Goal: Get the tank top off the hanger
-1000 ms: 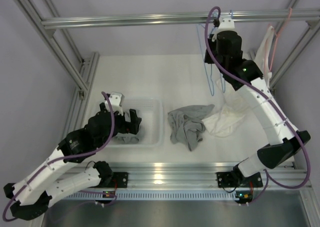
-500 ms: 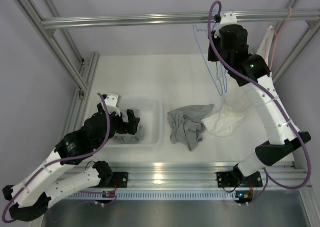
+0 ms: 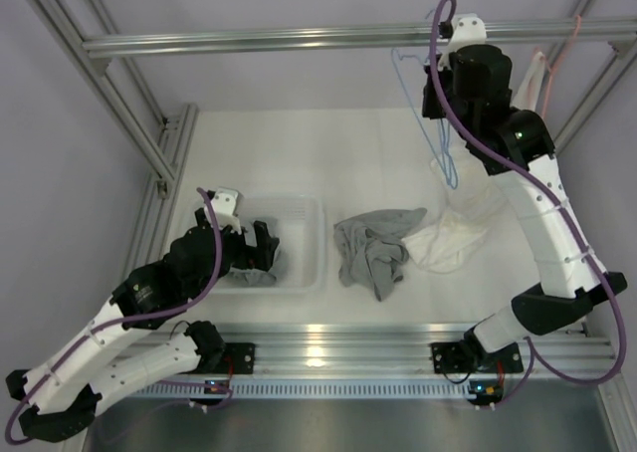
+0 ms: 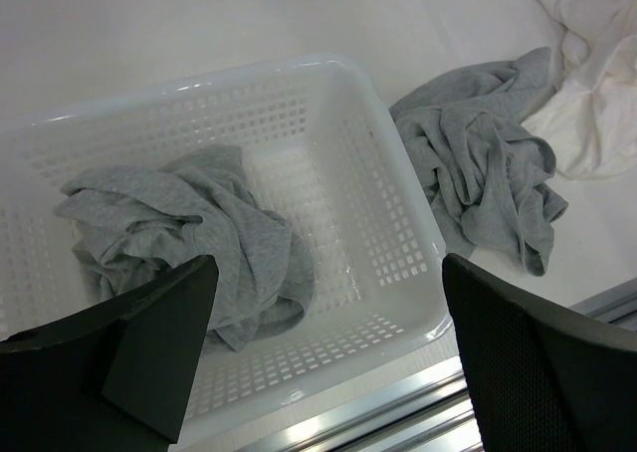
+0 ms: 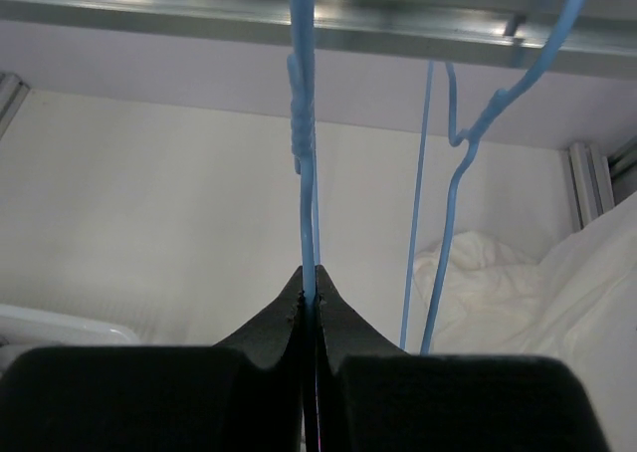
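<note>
Two grippers: R gripper (image 5: pixel 311 295) pinched tight on thin blue wire; L gripper (image 4: pixel 323 333) spread wide, holding nothing.
R grip: blue hanger (image 5: pixel 307 203), wire runs up from the jaws twd top rail (image 3: pixel 299 39); hanger looks bare, no cloth on it.
L position: over white basket (image 4: pixel 199 82), grey garment (image 4: pixel 189 223) bunched inside.
Tank top (image 3: pixel 373 248): prob. the grey crumpled piece flat on table, between basket & white cloth (image 3: pixel 448 238); just beside basket, at the cloth's edge.
Key relation: it lies well below R gripper, nearer the bases & to its left; L gripper much closer, piece just to its right.
Long axis: roughly far-to-near, tail twd near edge.
Status: looks off hanger already; which grey piece came off, can't tell.
</note>
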You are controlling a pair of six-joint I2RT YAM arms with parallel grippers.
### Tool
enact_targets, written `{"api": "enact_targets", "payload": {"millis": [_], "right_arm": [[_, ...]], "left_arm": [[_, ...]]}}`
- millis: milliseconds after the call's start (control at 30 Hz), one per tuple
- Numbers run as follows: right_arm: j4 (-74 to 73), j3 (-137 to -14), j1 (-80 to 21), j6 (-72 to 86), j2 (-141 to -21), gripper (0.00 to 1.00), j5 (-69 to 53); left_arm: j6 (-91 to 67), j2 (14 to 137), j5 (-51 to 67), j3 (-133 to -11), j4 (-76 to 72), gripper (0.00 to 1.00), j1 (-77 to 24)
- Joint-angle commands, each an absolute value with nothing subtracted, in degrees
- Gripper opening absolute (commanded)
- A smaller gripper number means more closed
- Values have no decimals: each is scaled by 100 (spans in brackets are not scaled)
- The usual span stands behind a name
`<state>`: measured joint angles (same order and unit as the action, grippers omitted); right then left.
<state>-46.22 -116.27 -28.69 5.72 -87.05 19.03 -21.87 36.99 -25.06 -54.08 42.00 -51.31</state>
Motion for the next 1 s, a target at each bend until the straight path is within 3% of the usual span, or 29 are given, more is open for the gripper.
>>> {"api": "enact_targets", "payload": {"millis": [0, 667, 967], "right_arm": [[-4263, -12015, -2813, 483, -8271, 0, 1960], [-4271, -12296, -2804, 554, -9219, 0, 2012], [-4087, -11524, -2874, 738, -9159, 0, 2039]], "left_arm": [[-2109, 3656, -2479, -5370, 3990, 99, -5115], [-2092, 3674, -2391, -5309, 3982, 99, -5115], [-2083, 3674, -2347, -5300, 3990, 99, -5115]]}}
